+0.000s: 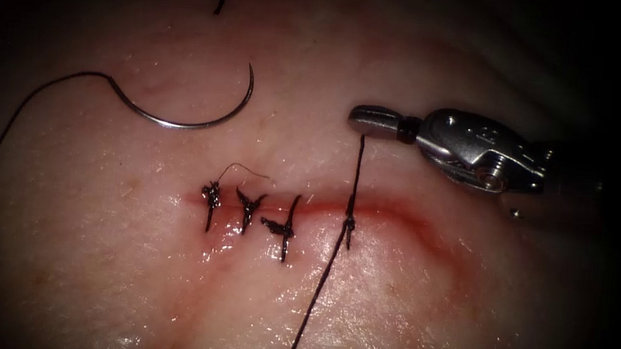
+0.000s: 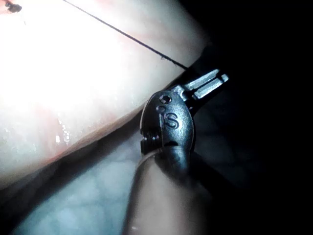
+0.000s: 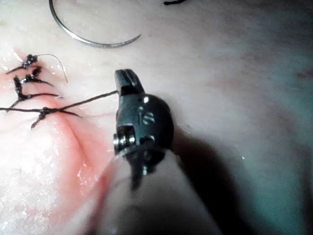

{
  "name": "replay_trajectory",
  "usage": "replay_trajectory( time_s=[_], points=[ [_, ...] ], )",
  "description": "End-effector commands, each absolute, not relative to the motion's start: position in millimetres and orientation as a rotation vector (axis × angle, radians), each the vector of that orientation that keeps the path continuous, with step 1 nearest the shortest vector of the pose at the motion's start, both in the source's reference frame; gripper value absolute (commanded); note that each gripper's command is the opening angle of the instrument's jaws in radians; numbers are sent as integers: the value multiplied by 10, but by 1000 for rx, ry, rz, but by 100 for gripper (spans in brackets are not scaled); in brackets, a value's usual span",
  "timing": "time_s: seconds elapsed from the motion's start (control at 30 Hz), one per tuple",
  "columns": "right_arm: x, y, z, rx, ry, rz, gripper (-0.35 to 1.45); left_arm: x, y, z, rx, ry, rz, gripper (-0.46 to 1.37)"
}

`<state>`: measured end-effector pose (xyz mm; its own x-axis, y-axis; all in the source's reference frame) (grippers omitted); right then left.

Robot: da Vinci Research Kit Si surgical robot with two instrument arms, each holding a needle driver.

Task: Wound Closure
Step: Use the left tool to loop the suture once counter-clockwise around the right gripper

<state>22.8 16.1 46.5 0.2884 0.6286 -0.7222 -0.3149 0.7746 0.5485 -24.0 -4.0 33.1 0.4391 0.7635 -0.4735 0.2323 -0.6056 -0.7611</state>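
Two claws gripping thread [image 1: 355, 178], right claw [image 1: 368, 120], left claw [image 2: 209, 82], needle [image 1: 182, 116] lying free

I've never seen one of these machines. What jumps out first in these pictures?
The right end effector stands out, its jaws shut on a taut dark thread rising from a knot on the cut in the tissue. A curved needle lies loose on the tissue above the cut, held by neither tool. Left of the knot sit three tied stitches.

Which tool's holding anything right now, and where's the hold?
Right tool is shut on the thread just above the fourth knot. Left tool grips the same thread's other end. Needle lies free on the tissue.
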Motion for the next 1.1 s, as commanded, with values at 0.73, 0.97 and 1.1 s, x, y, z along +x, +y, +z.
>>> replay_trajectory(
  time_s=[0.73,0.97,1.1],
  points=[
    [226,164,459,322,1089,657,-35,-250,-54,352,-2062,-900,1101,-35],
    [227,150,451,321,1147,686,28,-253,-13,336,-2107,-842,1112,-35],
    [222,151,442,307,1146,712,110,-252,32,324,-2143,-796,1113,-35]
  ],
)
